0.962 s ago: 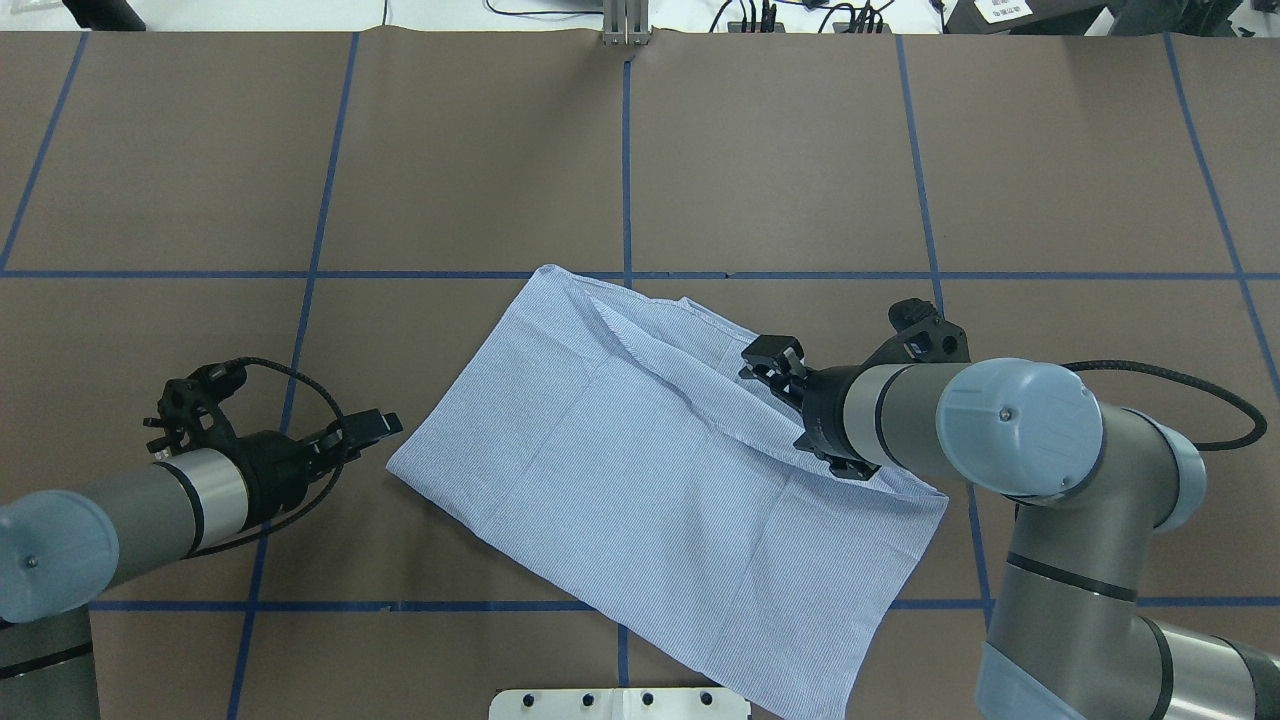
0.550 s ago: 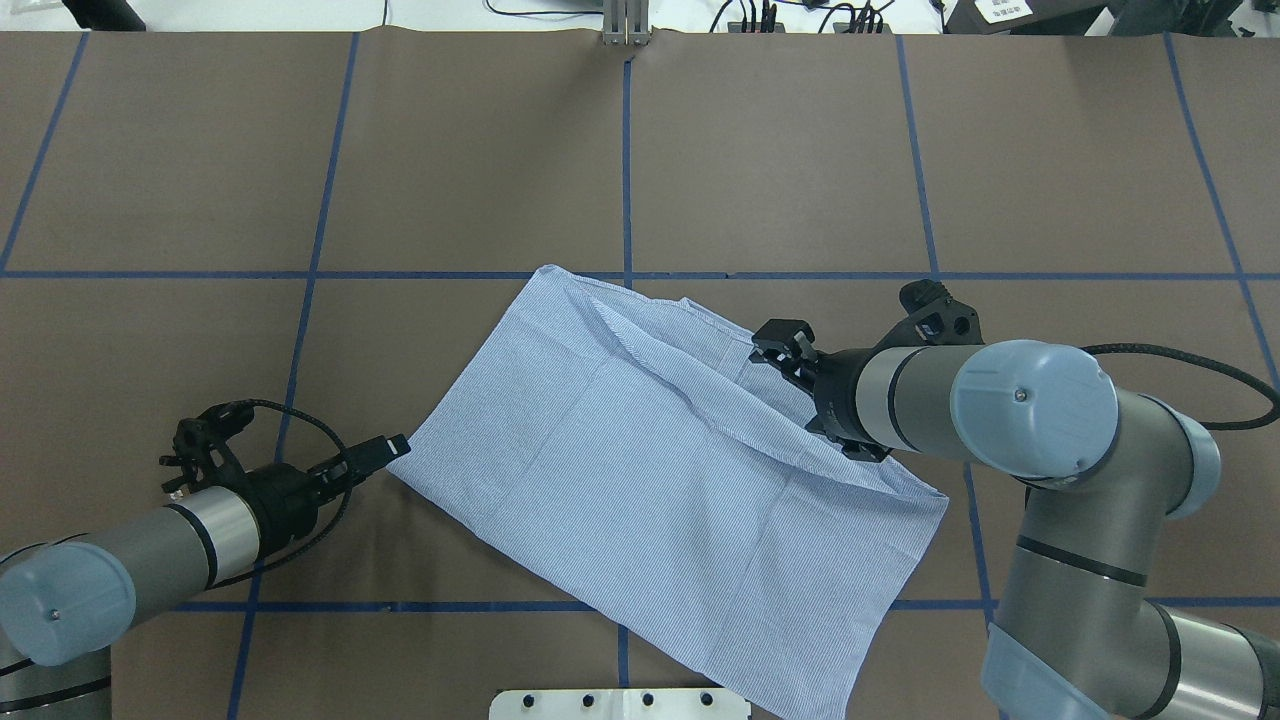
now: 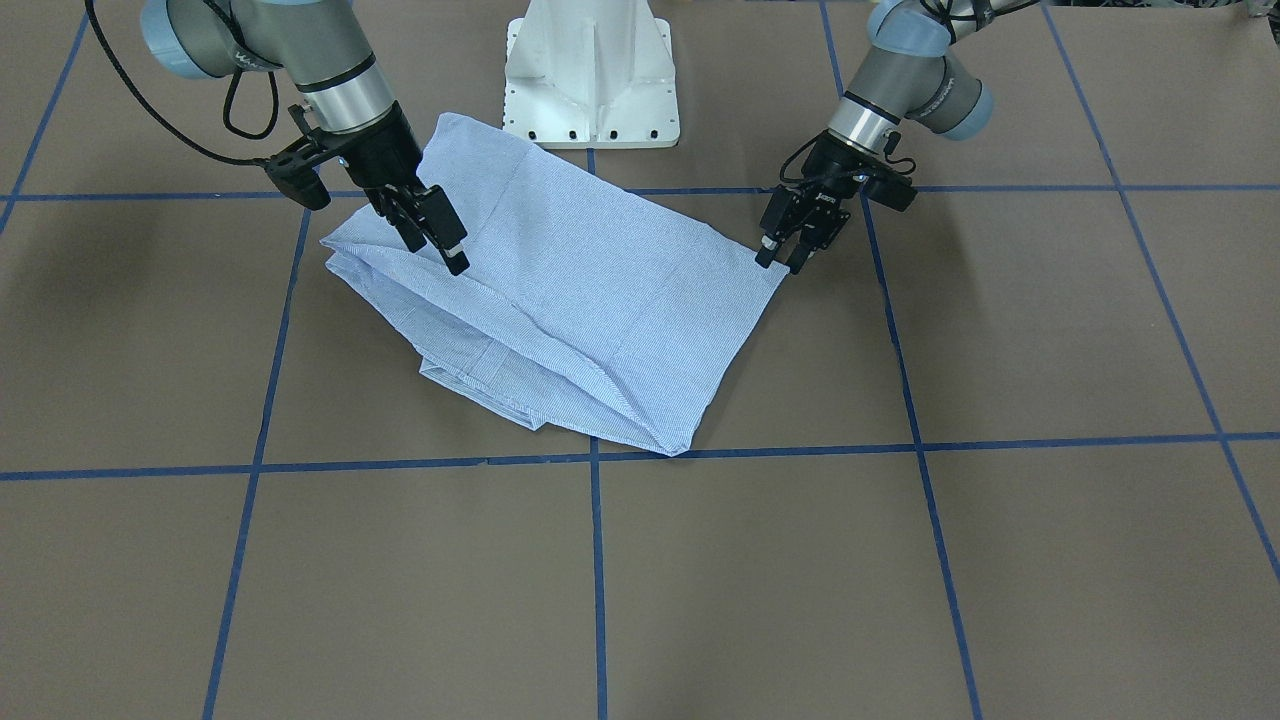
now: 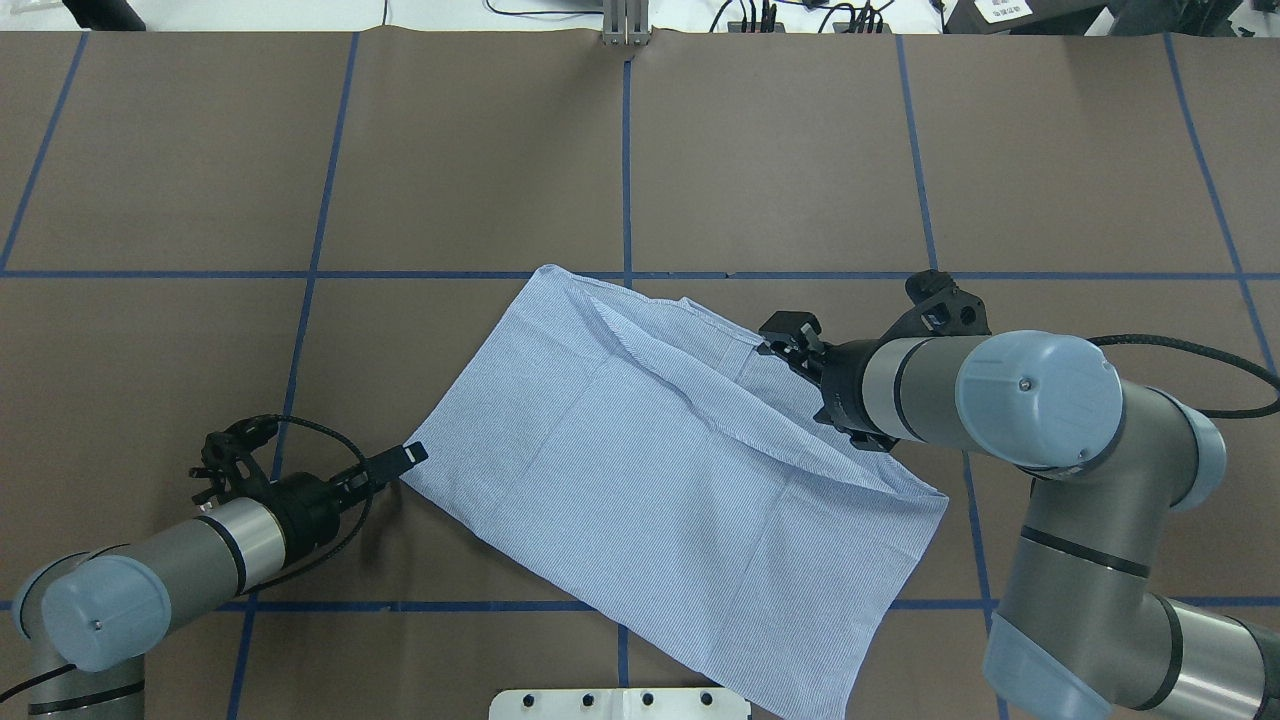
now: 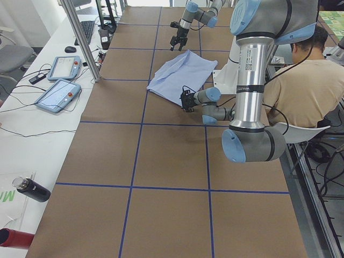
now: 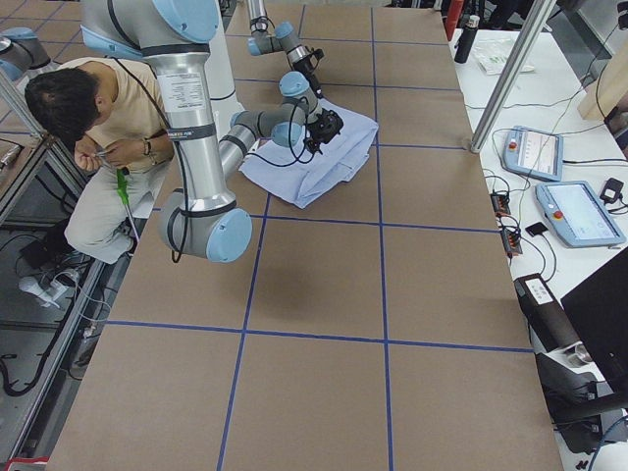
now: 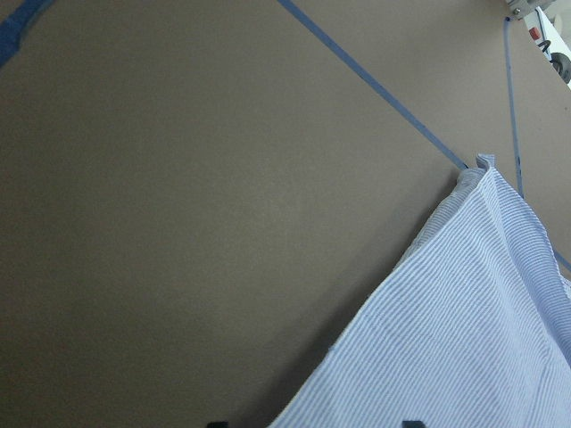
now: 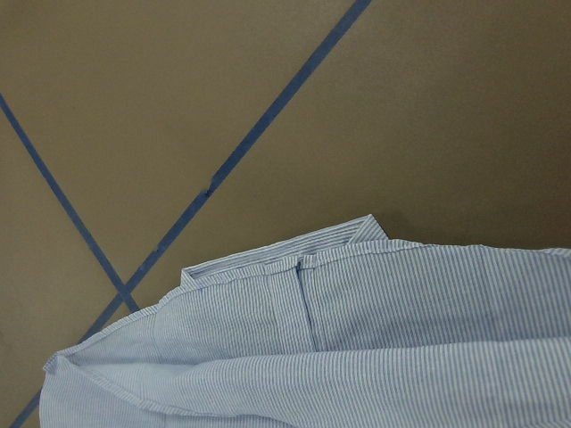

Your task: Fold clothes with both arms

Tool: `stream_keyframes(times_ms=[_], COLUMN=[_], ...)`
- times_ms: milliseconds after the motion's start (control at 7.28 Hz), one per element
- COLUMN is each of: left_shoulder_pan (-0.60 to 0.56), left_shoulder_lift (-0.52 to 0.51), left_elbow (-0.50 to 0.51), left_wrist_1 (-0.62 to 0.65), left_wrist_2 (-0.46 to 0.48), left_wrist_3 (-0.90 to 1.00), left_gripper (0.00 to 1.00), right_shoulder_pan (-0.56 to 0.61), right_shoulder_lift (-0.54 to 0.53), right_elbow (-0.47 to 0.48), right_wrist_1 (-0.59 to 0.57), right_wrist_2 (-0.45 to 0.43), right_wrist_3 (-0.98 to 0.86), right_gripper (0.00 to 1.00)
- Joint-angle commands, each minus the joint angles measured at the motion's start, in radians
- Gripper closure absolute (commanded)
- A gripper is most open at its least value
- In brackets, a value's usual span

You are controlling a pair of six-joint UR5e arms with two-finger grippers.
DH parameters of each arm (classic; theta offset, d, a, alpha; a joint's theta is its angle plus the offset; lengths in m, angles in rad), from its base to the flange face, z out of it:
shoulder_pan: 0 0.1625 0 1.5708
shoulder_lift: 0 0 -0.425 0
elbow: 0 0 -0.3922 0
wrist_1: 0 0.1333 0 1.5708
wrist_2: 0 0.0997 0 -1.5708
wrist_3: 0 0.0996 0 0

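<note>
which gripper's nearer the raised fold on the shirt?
Right. The right gripper is over the shirt, at the raised fold; the left gripper sits at the shirt's opposite corner.

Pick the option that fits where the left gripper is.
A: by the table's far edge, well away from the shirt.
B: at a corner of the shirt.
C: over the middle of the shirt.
B: the left gripper sits low at the shirt's corner, its jaws on either side of the cloth's edge.
</note>
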Motion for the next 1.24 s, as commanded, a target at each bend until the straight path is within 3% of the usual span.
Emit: stream_keyframes(times_ms=[0, 137, 412, 962, 1099], left_shoulder_pan=[-0.001, 0.001, 0.001, -0.002, -0.037], left_shoulder_lift=[0.005, 0.002, -0.001, -0.008, -0.043], left_elbow=[0.003, 0.003, 0.003, -0.010, 0.000], left_wrist_1=[-0.001, -0.001, -0.001, 0.002, 0.010], left_wrist_2=[0.002, 0.002, 0.000, -0.011, -0.012], left_wrist_3=[0.002, 0.002, 0.002, 0.010, 0.099], left_gripper=[0.30, 0.41, 1.00, 1.00, 1.00], right_shoulder_pan=[0.000, 0.000, 0.000, 0.000, 0.000], right_shoulder_lift=[-0.002, -0.002, -0.002, -0.015, -0.017], right_elbow=[0.000, 0.000, 0.000, 0.003, 0.002], right_wrist_1=[0.000, 0.000, 0.000, 0.000, 0.000], right_wrist_2=[0.000, 0.000, 0.002, 0.000, 0.002], right_wrist_3=[0.000, 0.000, 0.000, 0.000, 0.000], right_gripper=[0.00, 0.00, 0.00, 0.00, 0.00])
